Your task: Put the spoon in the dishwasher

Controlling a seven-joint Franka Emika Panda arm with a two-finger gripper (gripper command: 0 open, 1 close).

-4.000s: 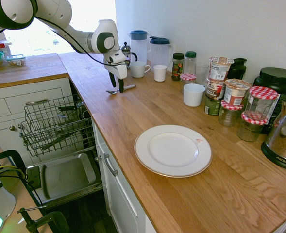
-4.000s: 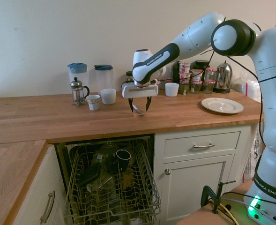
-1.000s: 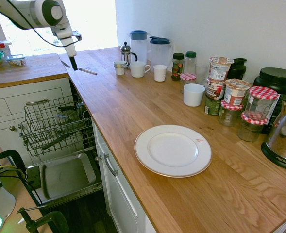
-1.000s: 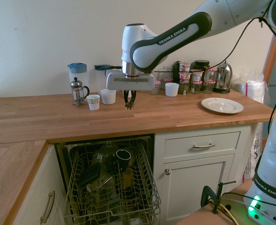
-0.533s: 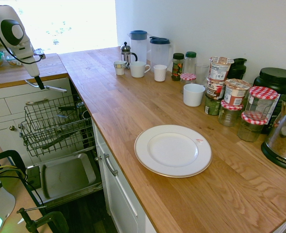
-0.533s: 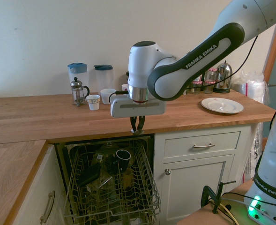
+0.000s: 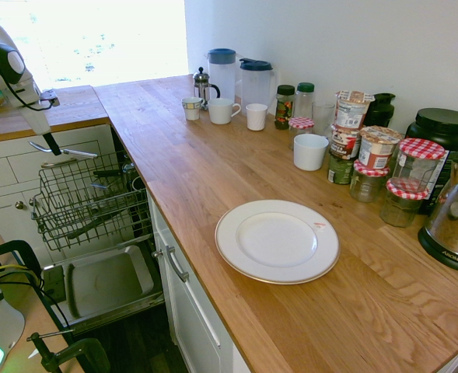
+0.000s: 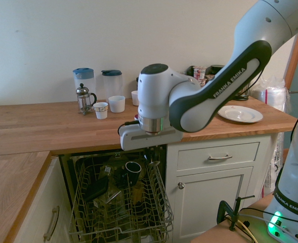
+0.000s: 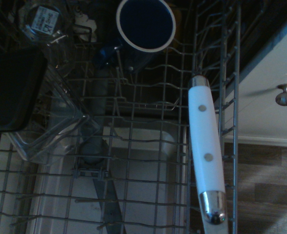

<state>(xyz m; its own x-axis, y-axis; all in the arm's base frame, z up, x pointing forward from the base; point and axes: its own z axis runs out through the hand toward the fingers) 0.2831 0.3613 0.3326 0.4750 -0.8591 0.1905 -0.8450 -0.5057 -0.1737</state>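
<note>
My gripper (image 7: 51, 144) is shut on the spoon (image 7: 73, 154), a slim white-handled piece held level and sticking out sideways from the fingers. It hangs just above the dishwasher's pulled-out grey wire rack (image 7: 89, 203), in front of the counter edge. From the other side the gripper (image 8: 150, 158) points straight down over the rack (image 8: 119, 202), near its right side. In the wrist view the spoon (image 9: 206, 146) shows as a pale glossy bar with a shiny end, lying across the rack wires (image 9: 133, 165).
The rack holds a dark mug (image 8: 133, 169), a clear plastic container (image 9: 46, 126) and dark items. The dishwasher's door panel (image 7: 104, 284) lies open below. A white plate (image 7: 277, 241), cups, jugs and jars stand on the wooden counter (image 7: 213, 171). White drawers (image 8: 214, 158) flank the dishwasher.
The arm carried the spoon off the counter edge, from above the worktop to just over the rack. The grip stayed shut.
</note>
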